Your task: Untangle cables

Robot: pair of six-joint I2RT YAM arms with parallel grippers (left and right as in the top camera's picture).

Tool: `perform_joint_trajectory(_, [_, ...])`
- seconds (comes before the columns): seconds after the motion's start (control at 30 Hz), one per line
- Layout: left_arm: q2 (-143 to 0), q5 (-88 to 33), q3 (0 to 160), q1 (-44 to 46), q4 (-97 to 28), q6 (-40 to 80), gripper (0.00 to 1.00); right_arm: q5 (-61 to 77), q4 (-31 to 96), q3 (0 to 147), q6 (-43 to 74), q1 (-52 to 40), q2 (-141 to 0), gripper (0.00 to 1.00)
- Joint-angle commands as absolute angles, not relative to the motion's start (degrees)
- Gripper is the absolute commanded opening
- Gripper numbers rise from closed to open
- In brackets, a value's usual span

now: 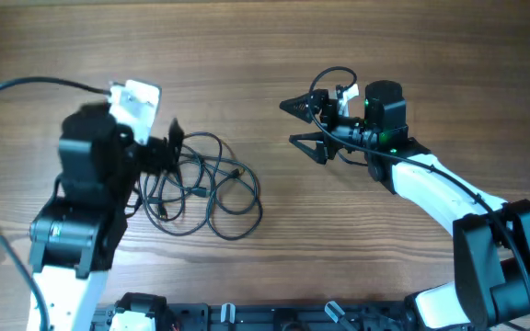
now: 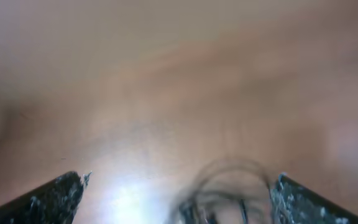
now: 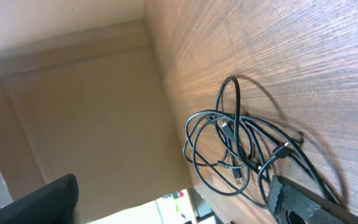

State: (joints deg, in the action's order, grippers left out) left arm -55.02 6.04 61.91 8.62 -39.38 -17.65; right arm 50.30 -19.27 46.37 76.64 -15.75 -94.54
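Cables (image 1: 201, 184): one tangled pile of thin black loops lying on bench (image 1: 412, 46). Left tool (image 2: 180, 179) at pile's left edge, fingers spread wide; blurred loop between them in wrist view, contact impossible to tell. Right tool (image 1: 288, 121) well apart on pile's right, spread, empty. Pile's left edge hidden under left arm overhead.

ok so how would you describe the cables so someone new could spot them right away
Start at the wooden table and go to its left half, where the open left hand hangs. The cables lie right there on the wood as one loose tangle of thin black loops with small plug ends. The thicker arm wire is also black, but it runs to the arm and does not lie in the pile.
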Motion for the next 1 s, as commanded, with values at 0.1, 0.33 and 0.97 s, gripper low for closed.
perform_joint_trajectory(0.1, [-70.52, 6.31, 61.82, 8.73, -55.07, -5.23, 0.93, 47.94, -19.46, 46.39, 70.5, -15.66, -94.3, 1.0])
perform_joint_trajectory(0.33, [-83.94, 7.77, 61.82, 8.73, -53.41, -4.19, 0.9, 46.28, -19.44, 46.39, 65.21, -15.66, -94.3, 1.0])
perform_joint_trajectory(0.97, [-94.65, 2.72, 61.82, 0.78, -34.7, -55.53, 0.98, 44.64, -12.16, 46.39, 46.48, -15.68, -94.3, 1.0])
